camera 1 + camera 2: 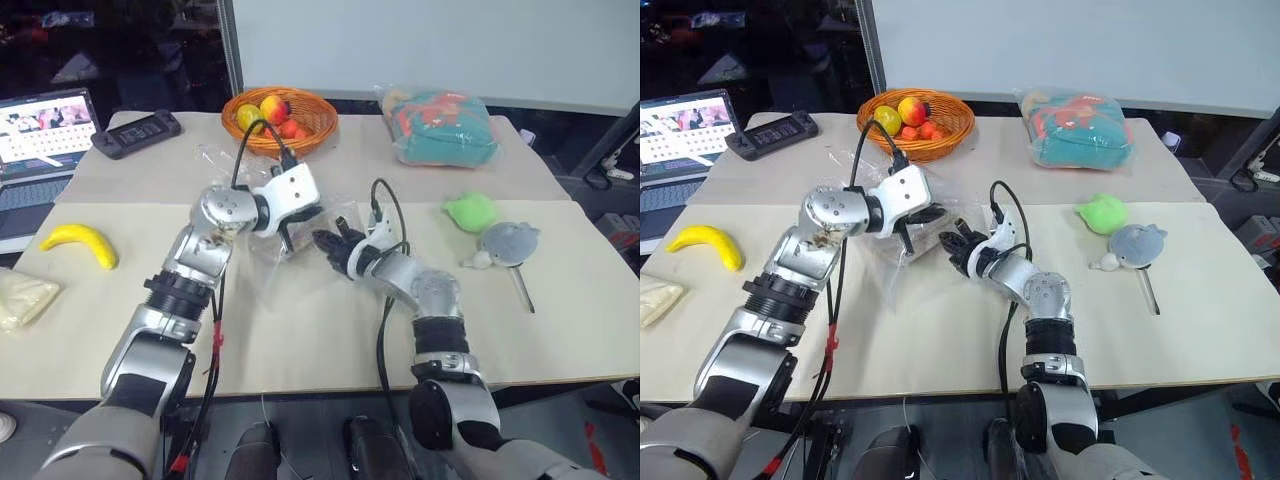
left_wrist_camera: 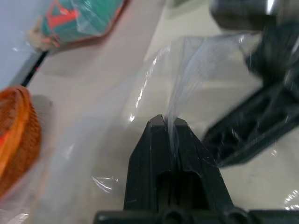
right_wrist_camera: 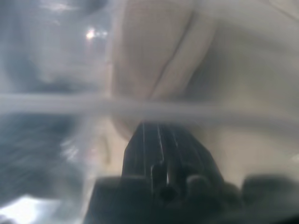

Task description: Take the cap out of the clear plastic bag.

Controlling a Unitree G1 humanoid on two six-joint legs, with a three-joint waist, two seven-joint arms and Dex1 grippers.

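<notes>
Cap (image 3: 154,60) inside clear plastic bag (image 2: 187,70); left gripper (image 2: 168,125) pinches bag film, right gripper (image 3: 161,128) clenched.

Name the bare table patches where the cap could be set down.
Bare: near strip before both tools, between the banana and the grey plush. Crowded: around the clear plastic bag, and the far edge by the fruit basket and teal package.

Right end effector (image 3: 161,135) closed, beige cap (image 3: 159,60) folds ahead, clear plastic bag (image 3: 56,107) film across
</notes>
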